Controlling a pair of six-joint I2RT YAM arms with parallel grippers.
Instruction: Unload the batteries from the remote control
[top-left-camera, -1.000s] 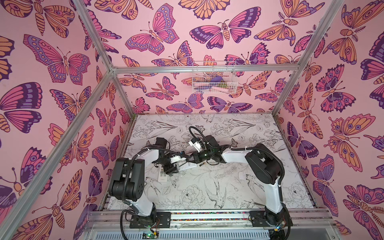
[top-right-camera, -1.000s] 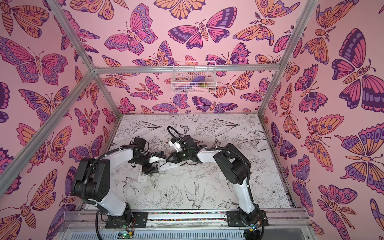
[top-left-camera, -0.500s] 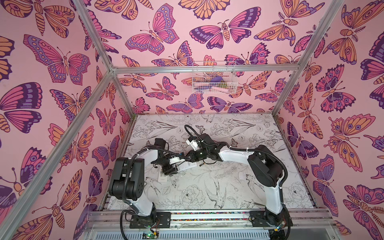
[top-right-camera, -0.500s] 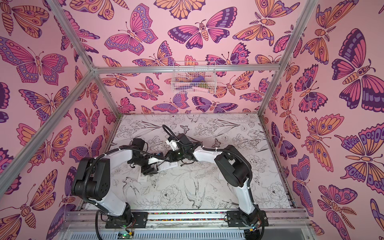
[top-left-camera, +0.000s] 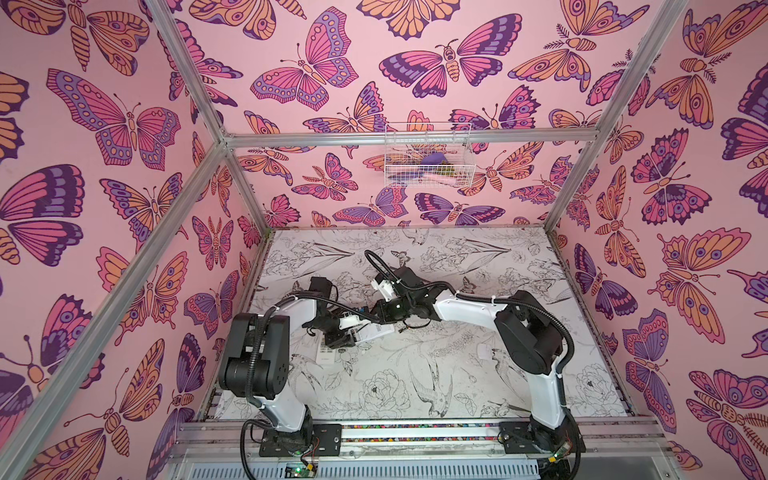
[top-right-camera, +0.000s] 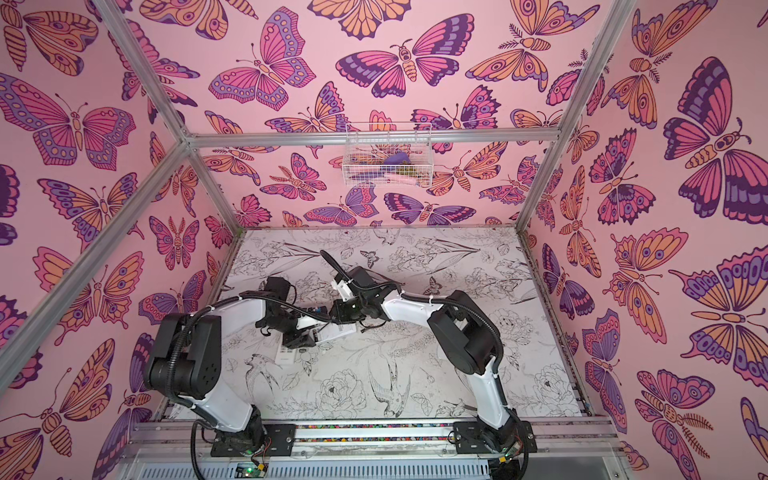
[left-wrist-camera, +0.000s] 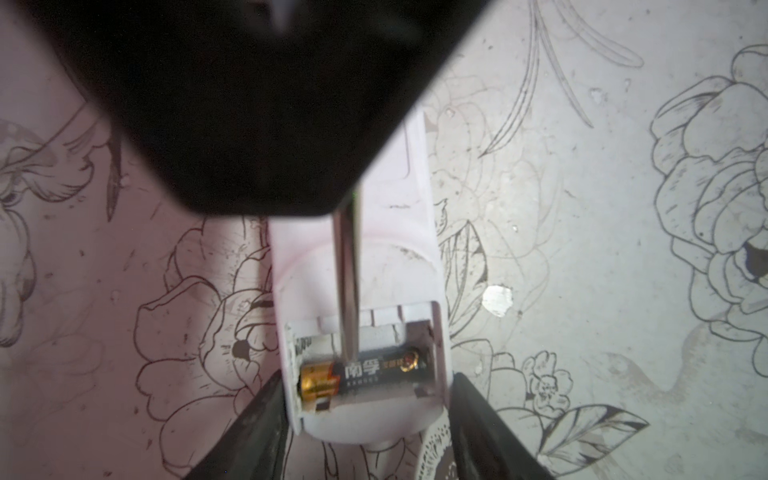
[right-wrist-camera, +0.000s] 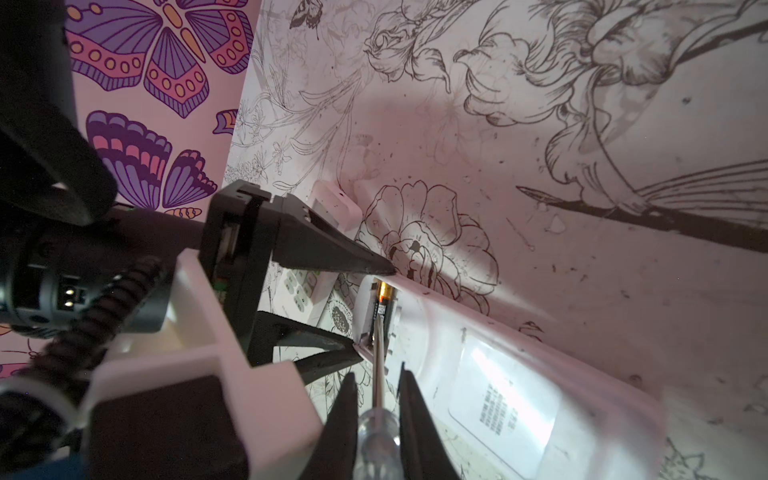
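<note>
The white remote control (left-wrist-camera: 357, 257) lies back-up on the table with its battery bay open. One of the batteries (left-wrist-camera: 365, 372), black with a gold end, lies across the bay; it also shows in the right wrist view as the battery (right-wrist-camera: 384, 303). My left gripper (left-wrist-camera: 368, 376) is shut on the remote's bay end, one finger against each side. My right gripper (right-wrist-camera: 377, 374) is shut on a clear-handled screwdriver (right-wrist-camera: 376, 436). The screwdriver shaft (left-wrist-camera: 349, 282) reaches down onto the battery. In both top views the two grippers meet over the remote (top-left-camera: 376, 332) (top-right-camera: 340, 330).
A second white remote (top-left-camera: 326, 355) (right-wrist-camera: 303, 291) lies buttons-up just beside the left gripper. Another small white piece (right-wrist-camera: 332, 205) lies near the right arm. A wire basket (top-left-camera: 428, 158) hangs on the back wall.
My left gripper has stayed shut on the remote. The right arm has shifted slightly left, bringing the screwdriver over the bay.
</note>
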